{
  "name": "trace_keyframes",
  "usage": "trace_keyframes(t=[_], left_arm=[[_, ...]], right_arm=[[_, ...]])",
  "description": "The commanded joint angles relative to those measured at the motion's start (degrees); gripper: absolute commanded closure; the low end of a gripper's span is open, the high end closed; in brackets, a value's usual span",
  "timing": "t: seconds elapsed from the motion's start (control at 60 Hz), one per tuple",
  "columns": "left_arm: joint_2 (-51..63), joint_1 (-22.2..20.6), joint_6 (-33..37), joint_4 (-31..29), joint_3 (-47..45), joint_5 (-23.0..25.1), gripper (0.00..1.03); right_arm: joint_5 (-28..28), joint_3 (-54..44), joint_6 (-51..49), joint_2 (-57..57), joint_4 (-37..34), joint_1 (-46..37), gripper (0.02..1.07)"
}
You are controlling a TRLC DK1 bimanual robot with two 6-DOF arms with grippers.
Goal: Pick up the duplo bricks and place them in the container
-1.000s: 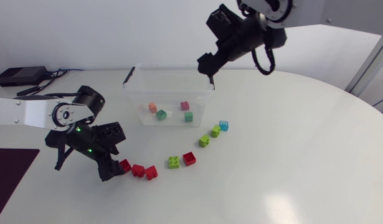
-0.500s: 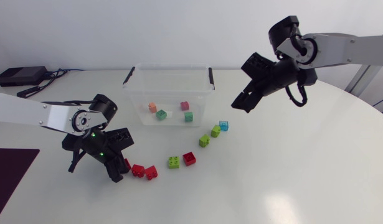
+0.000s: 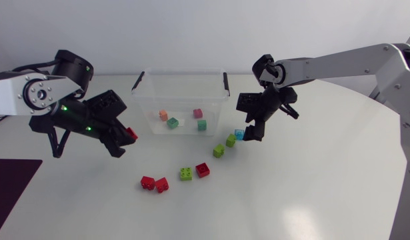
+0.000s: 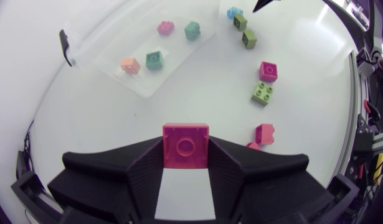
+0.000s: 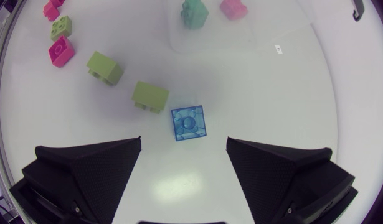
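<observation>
One red brick [image 4: 185, 144] is pinched in the left hand [image 3: 123, 140]; the right hand [image 5: 184, 146] is held spread above a blue brick [image 5: 189, 123] near the container [image 3: 181, 72].

The white round table [image 3: 325, 180] bears a clear plastic container [image 3: 180, 98] at twelve o'clock; red, green and blue plastic bricks [image 3: 202, 169] arc toward six.

red brick [image 4: 185, 144], translucent blue brick [image 5: 189, 123], clear container [image 3: 185, 110]

Lab, white table [image 3: 325, 187], two robot arms [image 3: 338, 63]
</observation>
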Motion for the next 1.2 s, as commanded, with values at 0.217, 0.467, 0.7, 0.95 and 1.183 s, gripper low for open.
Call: trace_keyframes(t=[0.217,0.467,0.7,0.95,1.183], left_arm=[[-1.7,0.5,-13.1,8.9,8.3,8.2,0.79],[2.0,1.5,-22.9,21.4,10.4,9.5,0.79],[10.8,0.4,-28.1,28.9,13.9,9.3,0.78],[17.9,-0.2,-30.4,32.2,17.3,6.8,0.21],[13.0,0.4,-30.8,32.0,14.8,6.8,0.10]], right_arm=[[0.1,8.1,-7.6,9.2,-3.0,-0.7,0.09],[-4.3,9.1,-9.2,11.6,-2.5,-2.0,0.33],[-7.3,9.3,-9.6,11.3,-3.1,-1.5,0.54],[-7.5,2.2,-8.3,3.5,-3.9,-1.4,0.86],[-8.1,-3.4,-4.3,-14.6,-7.8,-0.6,0.85]])
